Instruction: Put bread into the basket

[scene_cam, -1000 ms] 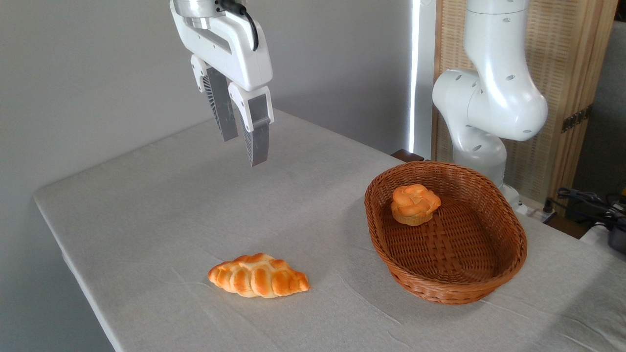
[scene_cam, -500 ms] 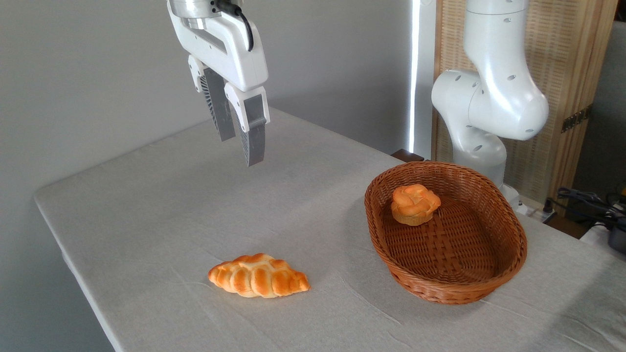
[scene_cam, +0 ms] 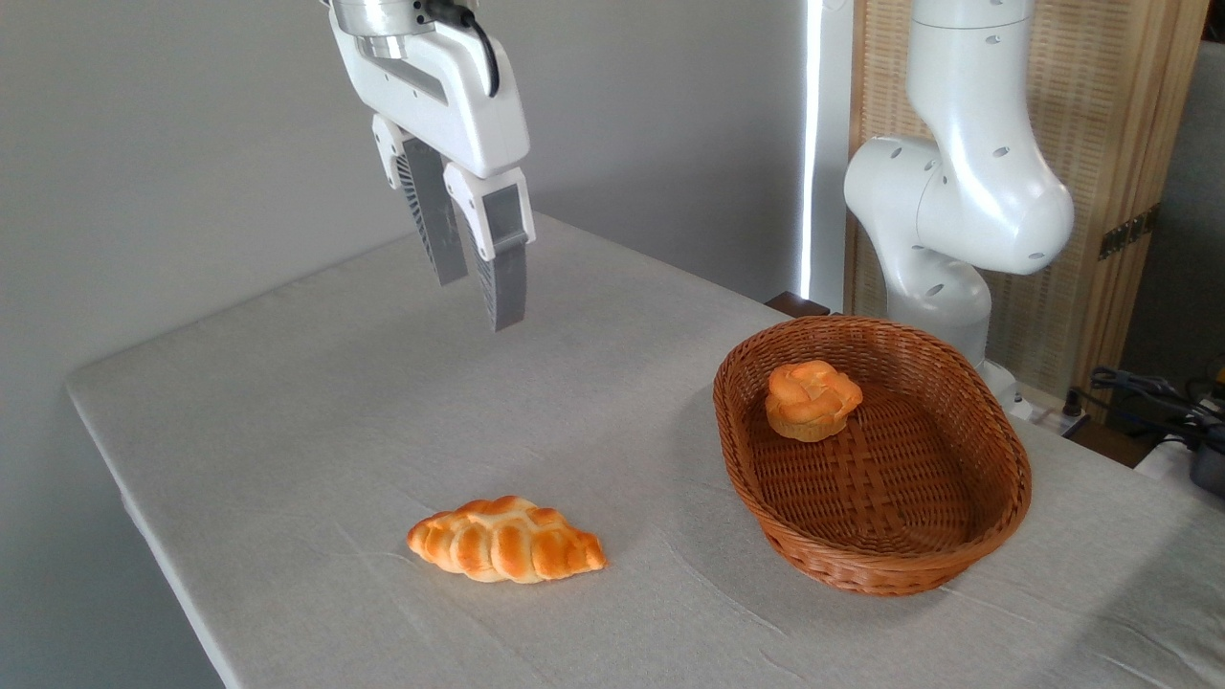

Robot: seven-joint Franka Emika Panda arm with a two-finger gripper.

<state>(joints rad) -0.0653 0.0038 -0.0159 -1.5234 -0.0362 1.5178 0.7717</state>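
Note:
The bread (scene_cam: 812,398), a small round golden bun with a knotted top, lies inside the basket (scene_cam: 995,512) toward its far left end. The basket is a large oval reddish-brown wicker one on the right side of the table. My gripper (scene_cam: 478,301) hangs high above the table's far left part, well away from the basket. Its two grey fingers stand wide apart with nothing between them.
A longer braided loaf (scene_cam: 506,540) lies on the grey tablecloth near the front, left of the basket. The arm's white base (scene_cam: 943,230) rises behind the basket. Cables and a wooden screen are at the right edge.
The gripper has barely shifted, drifting slightly left and then back right and a touch lower. The bun, loaf and basket have not moved.

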